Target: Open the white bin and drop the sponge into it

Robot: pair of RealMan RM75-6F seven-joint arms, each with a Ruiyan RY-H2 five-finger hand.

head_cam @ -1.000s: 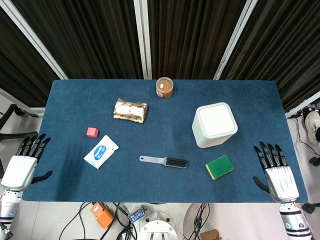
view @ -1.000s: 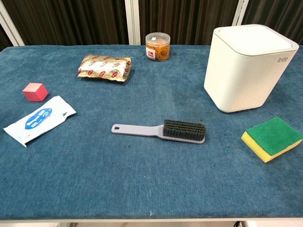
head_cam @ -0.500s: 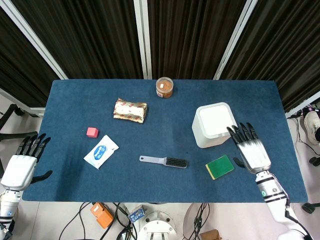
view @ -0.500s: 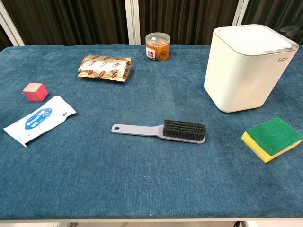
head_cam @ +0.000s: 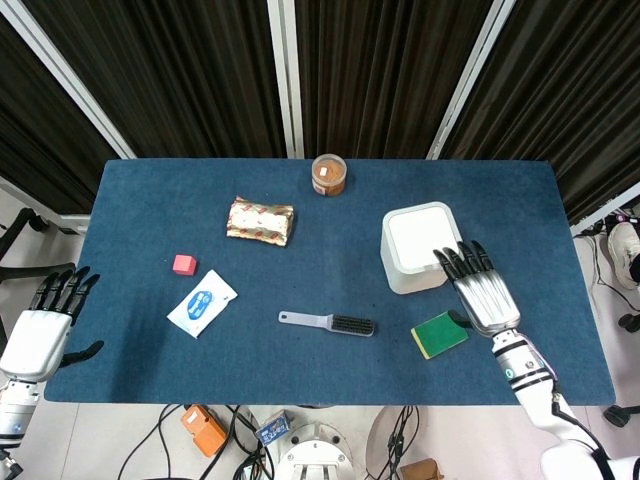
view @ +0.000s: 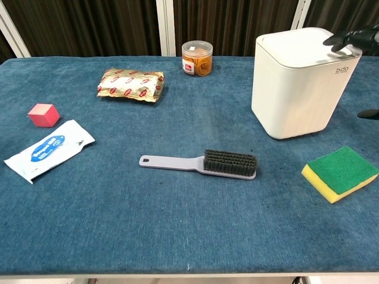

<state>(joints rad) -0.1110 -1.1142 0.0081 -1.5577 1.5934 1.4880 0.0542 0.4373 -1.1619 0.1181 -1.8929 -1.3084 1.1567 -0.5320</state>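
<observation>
White bin point(head_cam: 418, 247) lid under right hand's point(head_cam: 478, 291) spread fingertips point(view: 339, 39); head view alone shows the palm.

a robotics lab or test room, set up for recording rather than for living or working in. a table point(head_cam: 150, 190) covered in dark blue felt-like cloth stands against a wall of black pleated curtains point(head_cam: 390, 70) split by pale metal frame bars point(head_cam: 288, 70). below the table's near edge, on a light floor, lie tangled cables point(head_cam: 180, 430) and a small orange device point(head_cam: 205, 430). odd household items sit spread apart on the cloth like test props: a gold snack packet point(head_cam: 261, 220), a pink cube point(head_cam: 184, 264), a pack of wipes point(head_cam: 202, 303), a small brush point(head_cam: 328, 323), a jar point(head_cam: 328, 175).
</observation>
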